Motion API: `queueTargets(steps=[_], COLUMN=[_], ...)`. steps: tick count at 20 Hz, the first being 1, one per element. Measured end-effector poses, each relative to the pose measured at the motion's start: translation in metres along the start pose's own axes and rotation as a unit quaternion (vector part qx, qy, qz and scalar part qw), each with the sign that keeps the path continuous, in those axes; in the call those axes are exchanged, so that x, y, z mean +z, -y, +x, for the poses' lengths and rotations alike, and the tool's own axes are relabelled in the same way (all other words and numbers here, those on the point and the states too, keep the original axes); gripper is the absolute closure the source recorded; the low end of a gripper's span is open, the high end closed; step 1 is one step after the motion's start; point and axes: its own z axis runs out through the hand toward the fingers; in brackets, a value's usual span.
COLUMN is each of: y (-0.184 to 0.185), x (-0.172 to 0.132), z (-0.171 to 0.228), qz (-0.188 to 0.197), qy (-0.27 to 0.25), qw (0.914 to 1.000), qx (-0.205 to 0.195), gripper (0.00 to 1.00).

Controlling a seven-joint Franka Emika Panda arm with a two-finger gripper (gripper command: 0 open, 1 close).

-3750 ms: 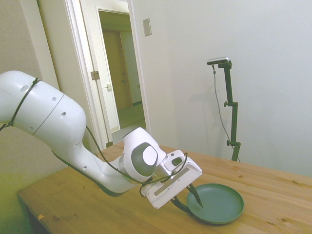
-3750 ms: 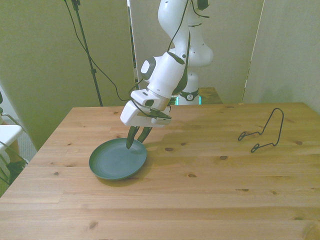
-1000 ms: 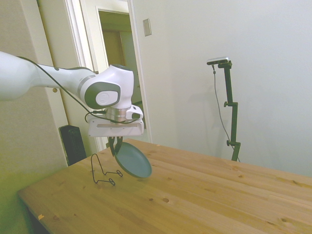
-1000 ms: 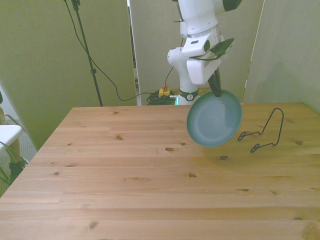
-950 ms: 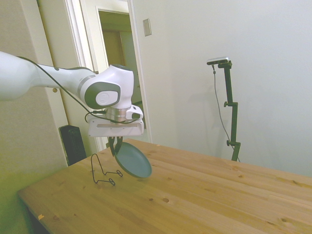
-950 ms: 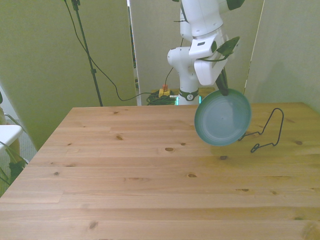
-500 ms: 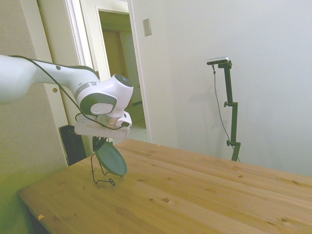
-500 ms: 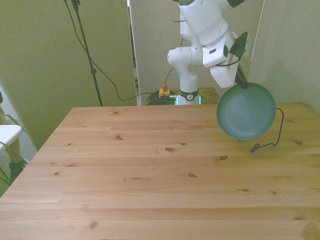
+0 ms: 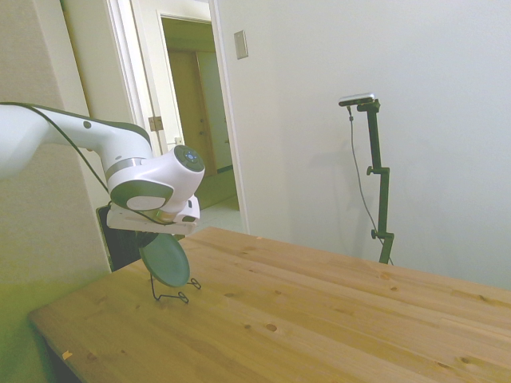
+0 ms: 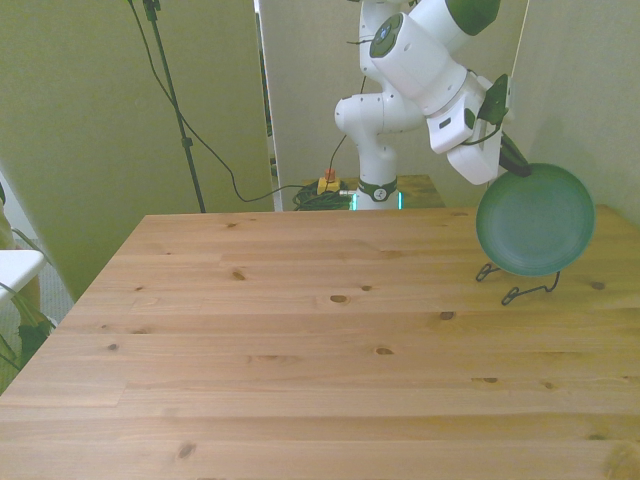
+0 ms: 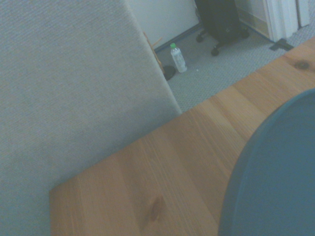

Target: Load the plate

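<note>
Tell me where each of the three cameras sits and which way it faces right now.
Side view: off one side of the table, looking across it; the arm reaches in, holding the plate over the wire stand.
Front view: across the table, facing the robot; arm, gripper and plate show.
Wrist view: on the wrist, looking down at the table and floor; no robot parts.
Shared: plate and table.

Matte plate (image 10: 536, 220); thin wire stand (image 10: 520, 288); knotty wooden table (image 10: 300, 350).
</note>
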Motion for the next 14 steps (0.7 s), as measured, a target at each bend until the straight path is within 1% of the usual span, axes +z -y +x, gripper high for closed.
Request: queueTargets(steps=[3,8,14], y=[0.001,0.001,-0.010], x=[0.009,0.011,0.001], z=[-0.003,-0.003,-0.006], qz=[0.009,0.010,0.019], qy=[0.003,0.004,-0.012], qw=[1.0000,0.9999,0.9997], qx=[-0.001,0.000,-0.003], gripper=[1.00,1.00,1.00])
